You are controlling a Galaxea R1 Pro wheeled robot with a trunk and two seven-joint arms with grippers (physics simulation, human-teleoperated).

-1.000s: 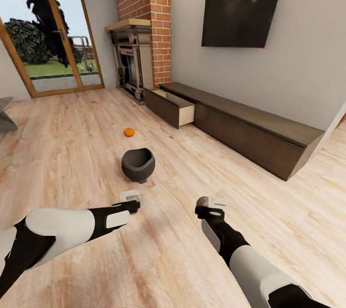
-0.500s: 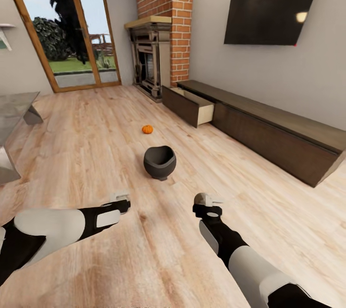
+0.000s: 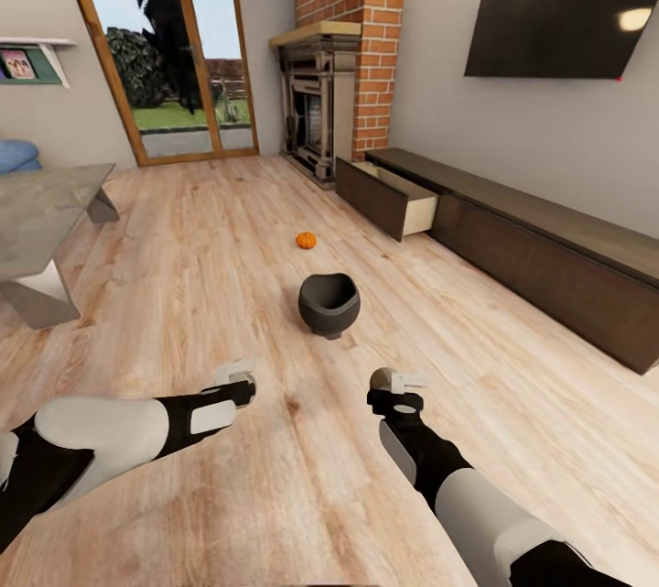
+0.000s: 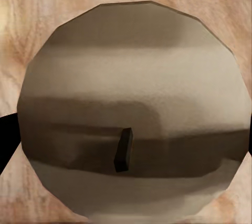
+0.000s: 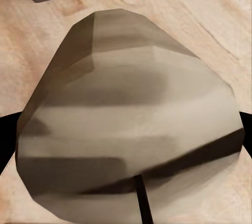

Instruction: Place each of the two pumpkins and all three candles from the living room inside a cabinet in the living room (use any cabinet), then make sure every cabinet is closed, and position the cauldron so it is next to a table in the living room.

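Two arms reach forward over the light wood plank floor [image 3: 183, 230], and each carries something. The left claw [image 3: 240, 378] is clamped on a stout grey-brown candle [image 4: 134, 114]; the left wrist view looks straight onto its pale flat top, short dark wick standing up near the middle. The right claw [image 3: 400, 383] grips a second stout grey-brown candle [image 5: 131, 124], tilted toward the lens in the right wrist view, its wick a thin dark line at the near edge.

Ahead of both claws, and apart from them, the glossy black round-bellied cauldron [image 3: 329, 303] sits upright on the planks with its wide mouth open; one of its feet peeks into a corner of the right wrist view. Beyond it lies one small orange ribbed pumpkin [image 3: 306, 240], alone on the floor, well apart from the pot.

Along the right-hand wall runs the long, low dark-brown wood cabinet [image 3: 549, 248]. Its end drawer [image 3: 394, 198], the one nearest the brick fireplace [image 3: 343, 47], is pulled out, showing a tan inner wall; what lies inside cannot be seen. A black wall-mounted TV [image 3: 567, 10] hangs above the unit.

Over at the left edge stands the low glossy grey surface on blocky legs [image 3: 41, 211], with a glimpse of blue sofa [image 3: 14, 155] behind it. Wood-framed glass doors [image 3: 174, 47] fill the far wall.
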